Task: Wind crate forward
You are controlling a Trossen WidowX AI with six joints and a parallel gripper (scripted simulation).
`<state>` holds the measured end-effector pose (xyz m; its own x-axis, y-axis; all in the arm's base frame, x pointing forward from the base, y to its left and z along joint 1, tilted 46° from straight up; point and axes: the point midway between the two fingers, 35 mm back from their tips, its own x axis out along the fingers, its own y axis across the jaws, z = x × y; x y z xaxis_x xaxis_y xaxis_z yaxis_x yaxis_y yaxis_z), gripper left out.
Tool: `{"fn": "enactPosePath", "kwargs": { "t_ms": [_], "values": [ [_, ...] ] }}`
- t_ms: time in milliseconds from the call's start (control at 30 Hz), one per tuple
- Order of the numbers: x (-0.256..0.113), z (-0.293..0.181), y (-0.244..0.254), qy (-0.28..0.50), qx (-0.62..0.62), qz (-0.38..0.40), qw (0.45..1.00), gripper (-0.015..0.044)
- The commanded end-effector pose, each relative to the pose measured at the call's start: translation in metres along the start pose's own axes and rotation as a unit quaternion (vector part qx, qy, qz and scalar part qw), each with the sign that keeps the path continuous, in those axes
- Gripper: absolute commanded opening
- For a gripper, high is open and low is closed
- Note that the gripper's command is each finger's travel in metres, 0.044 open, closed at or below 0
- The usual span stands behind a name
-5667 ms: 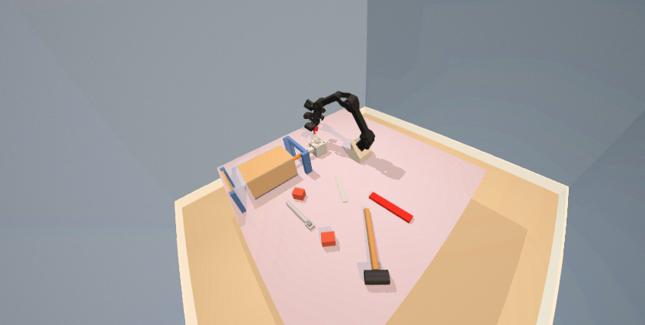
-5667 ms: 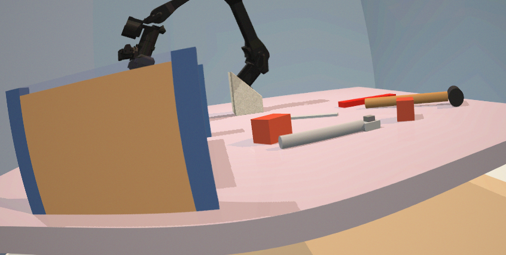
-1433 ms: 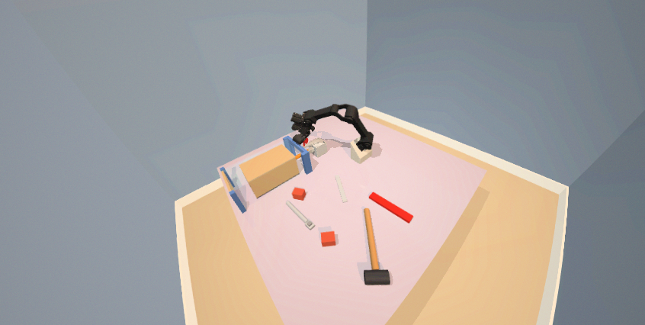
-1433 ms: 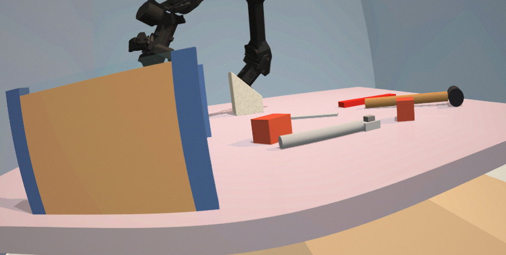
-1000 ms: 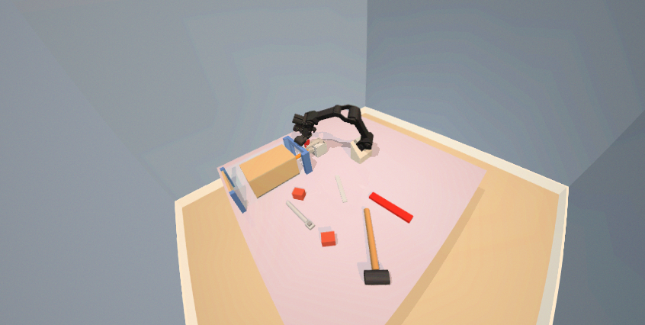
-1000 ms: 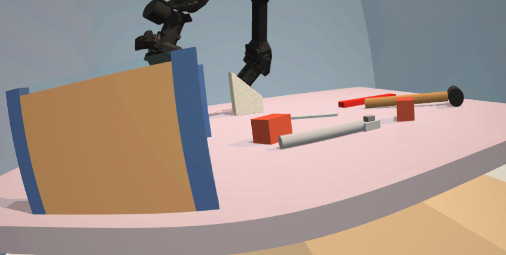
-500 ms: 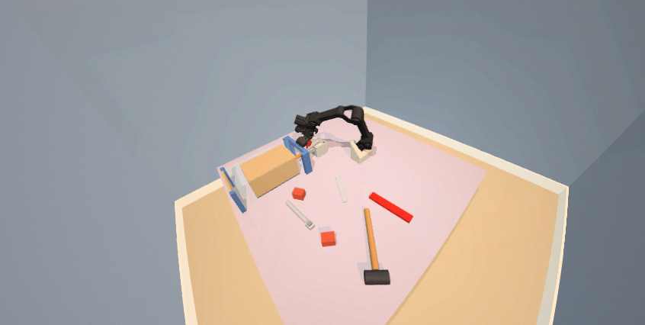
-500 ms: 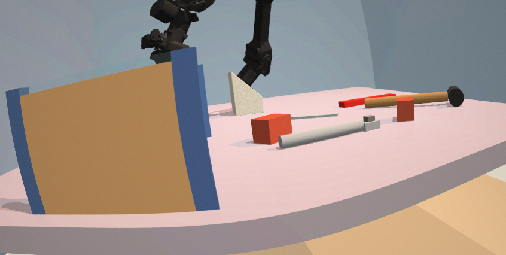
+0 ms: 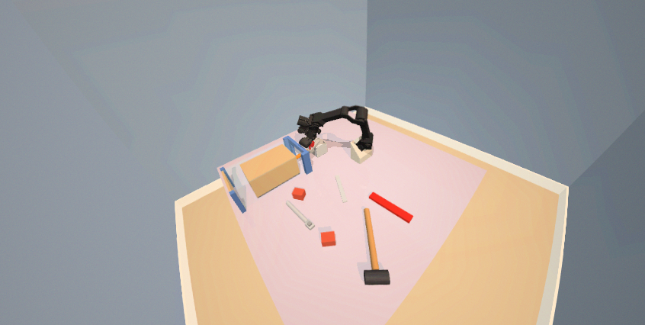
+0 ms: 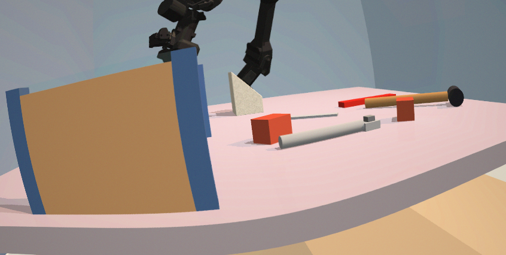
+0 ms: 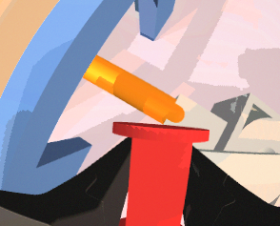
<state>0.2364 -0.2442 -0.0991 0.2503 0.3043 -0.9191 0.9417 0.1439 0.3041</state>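
The tan crate point(image 9: 272, 167) point(image 10: 102, 140) sits flat in the cubby, close behind its blue mouth frame point(image 9: 307, 162) point(image 10: 187, 129) point(image 11: 42, 94); I cannot tell whether they touch. An orange bar point(image 9: 298, 156) point(image 11: 132, 90) reaches out through the mouth. The pale winch point(image 9: 320, 147) point(image 11: 249, 166) stands beyond the frame; its top hole is not clear. My gripper point(image 11: 156, 147) point(image 9: 309, 144) is shut on a red flanged piece point(image 11: 160, 185), beside the winch, with the bar's end just past the flange in the wrist view. A grey handle with a square key point(image 9: 297, 213) point(image 10: 322, 133) lies on the bench.
Two red blocks point(image 9: 298, 193) point(image 9: 328, 238) lie near the grey handle. A thin pale strip point(image 9: 341, 188), a red bar point(image 9: 390, 207) and a mallet point(image 9: 370, 242) lie farther across the bench. The arm's pale base point(image 9: 361, 153) point(image 10: 246, 97) stands beyond the winch.
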Motion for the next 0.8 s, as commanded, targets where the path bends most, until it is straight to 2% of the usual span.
{"fn": "enactPosePath", "kwargs": {
  "t_ms": [0, 767],
  "values": [
    [-0.001, -0.011, 0.0, 0.01, 0.003, 0.001, 1.0, 0.0],
    [-0.015, -0.039, -0.008, 0.012, 0.004, 0.0, 1.0, 0.0]
  ]
}}
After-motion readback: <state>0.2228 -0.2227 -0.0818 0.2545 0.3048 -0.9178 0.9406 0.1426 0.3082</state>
